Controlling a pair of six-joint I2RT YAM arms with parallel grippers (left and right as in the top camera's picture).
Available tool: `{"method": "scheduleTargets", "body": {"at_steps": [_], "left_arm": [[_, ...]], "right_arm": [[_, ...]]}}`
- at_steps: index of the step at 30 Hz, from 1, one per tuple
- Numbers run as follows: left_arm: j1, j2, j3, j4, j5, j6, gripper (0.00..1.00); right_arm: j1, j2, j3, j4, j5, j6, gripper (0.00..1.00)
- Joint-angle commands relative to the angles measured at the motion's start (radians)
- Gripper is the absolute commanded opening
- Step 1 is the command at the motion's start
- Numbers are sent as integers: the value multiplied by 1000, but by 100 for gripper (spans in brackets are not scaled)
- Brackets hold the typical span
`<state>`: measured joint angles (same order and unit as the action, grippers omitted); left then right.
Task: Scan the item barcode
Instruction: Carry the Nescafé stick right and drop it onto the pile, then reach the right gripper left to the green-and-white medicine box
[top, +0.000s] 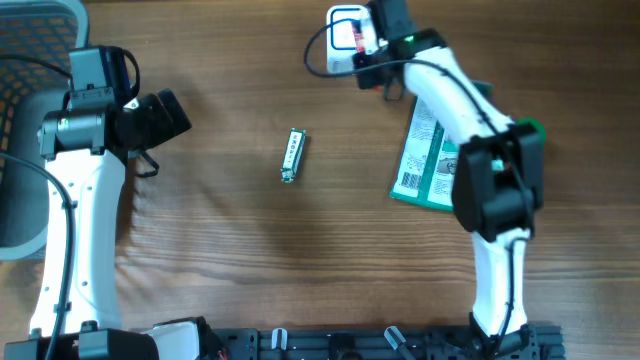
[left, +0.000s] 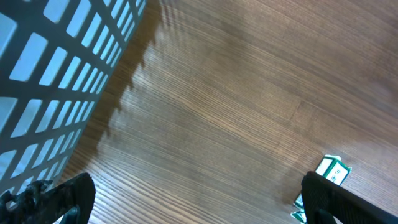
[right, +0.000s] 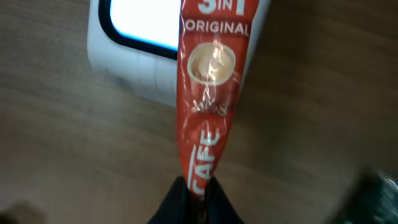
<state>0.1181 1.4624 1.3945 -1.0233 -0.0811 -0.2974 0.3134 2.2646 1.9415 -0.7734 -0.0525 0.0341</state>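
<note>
Wooden table (top: 250, 240): right gripper (right: 196, 190) clenches coffee sachet (right: 208, 93) over scanner (right: 137, 68); left gripper (top: 170, 115) released near basket (top: 30, 40).

The left arm (top: 85, 220) and right arm (top: 450, 95) are white-shelled with black joints and cables.

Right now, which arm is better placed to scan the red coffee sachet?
Right. The right fingers are shut on the red coffee sachet, above the white box-shaped scanner. The left fingers stand open and empty by the grey mesh basket.

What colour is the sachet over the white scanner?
The slim coffee sachet is red, white lettering; right wrist view.
</note>
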Motion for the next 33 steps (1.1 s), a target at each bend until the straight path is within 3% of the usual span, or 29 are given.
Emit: {"method": "scheduleTargets", "body": {"at_steps": [1,7,12,15,16,17,18,23,28,31,32,33], "left_arm": [[4,5,13,2,5,-2,100],[4,5,13,2,5,-2,100],[4,5,13,2,5,-2,100],[4,5,13,2,5,-2,100],[4,5,13,2,5,-2,100],[4,5,13,2,5,-2,100],[4,5,13,2,5,-2,100],[4,5,13,2,5,-2,100],[4,5,13,2,5,-2,100],[4,5,13,2,5,-2,100],[4,5,13,2,5,-2,100],[4,5,13,2,5,-2,100]], "right_arm": [[-62,-189,18,-198,-20,47,4],[-169,-202,-34,-565,-18,46,5],[-235,-202,-220,-551,20,46,21],[-265,-202,-298,-540,91,75,39],[-273,-202,-308,-529,94,74,59],[-280,-202,-307,-524,98,74,71],[-282,-202,-303,-522,98,73,76],[-262,-228,-171,-564,24,113,79],[-154,-291,-86,-540,-92,196,81],[-52,-303,-87,-475,-105,317,89],[-16,-303,-88,-425,-139,331,100],[11,-301,-92,-384,-170,351,100]]}}
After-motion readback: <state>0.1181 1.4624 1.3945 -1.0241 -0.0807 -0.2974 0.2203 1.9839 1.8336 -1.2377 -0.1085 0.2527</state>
